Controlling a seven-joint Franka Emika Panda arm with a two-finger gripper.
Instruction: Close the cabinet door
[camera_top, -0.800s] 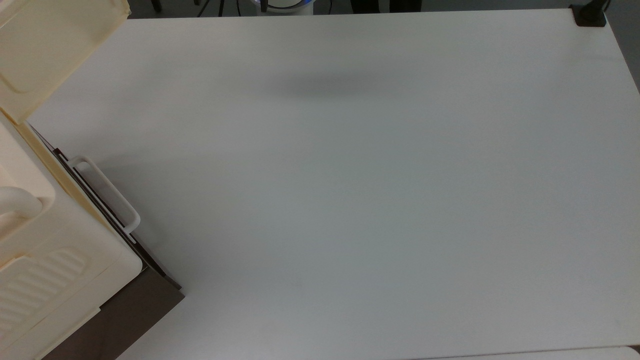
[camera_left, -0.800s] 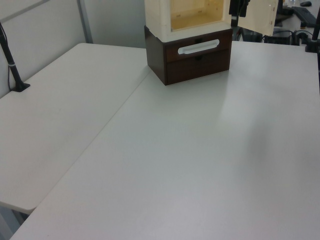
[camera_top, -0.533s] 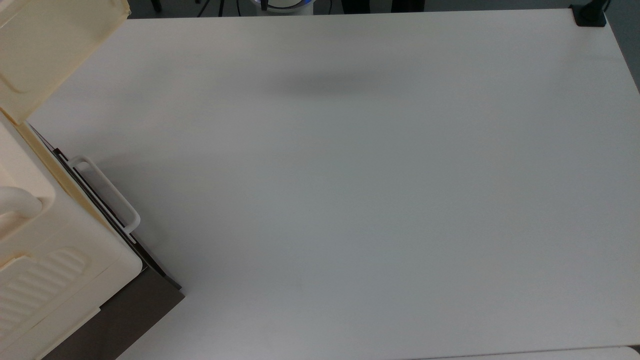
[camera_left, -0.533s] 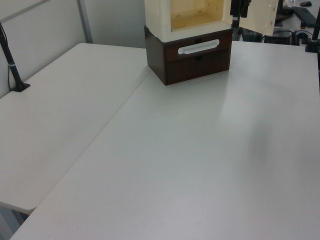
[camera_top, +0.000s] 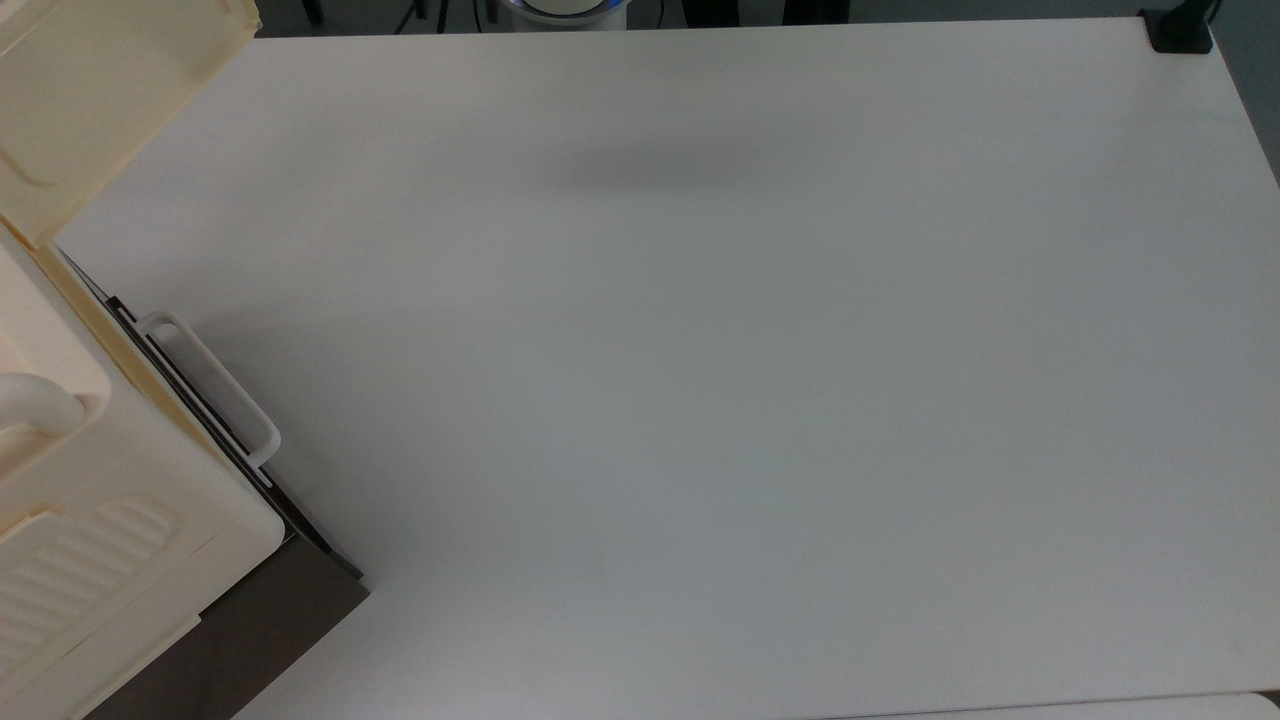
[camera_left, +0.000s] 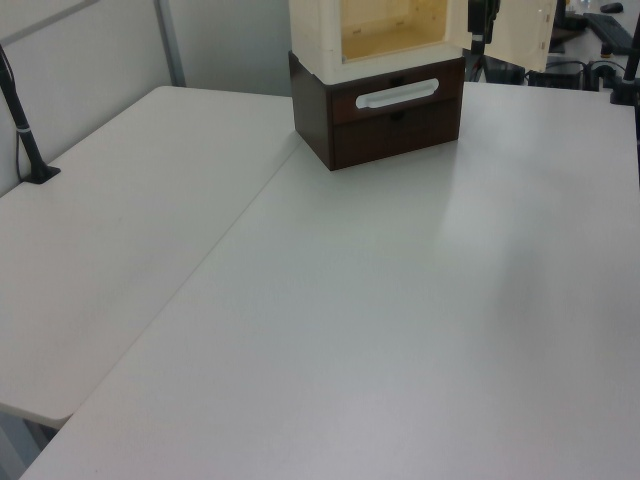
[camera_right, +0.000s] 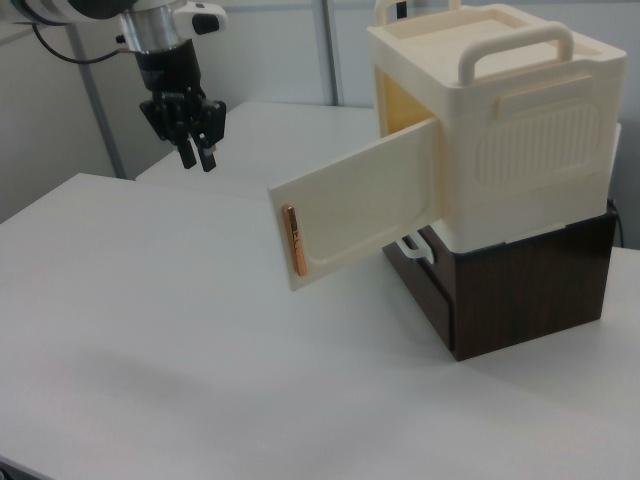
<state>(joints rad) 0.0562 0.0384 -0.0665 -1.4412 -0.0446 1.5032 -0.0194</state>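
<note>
Pincer (camera_right: 197, 158) hangs above the desk (camera_right: 150, 330), fingers slightly apart, gripping nothing. Well to its right in the right view, the cabinet door (camera_right: 355, 215) stands swung open (copper latch strip at its free edge) from the cabinet (camera_right: 500, 150).

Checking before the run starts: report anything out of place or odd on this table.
Only the cabinet door stands out: it hangs wide open from the cabinet, showing its bare inside. The tool hovers well clear of it.

Cabinet door (camera_right: 355, 205) – smooth cream plastic, you get slight sheen, coppery metallic strip (camera_right: 290, 239) at edge. Cabinet (camera_right: 520, 130) body same plastic, base dark woodgrain. Table (camera_top: 700, 400) – matt white, smooth.
</note>
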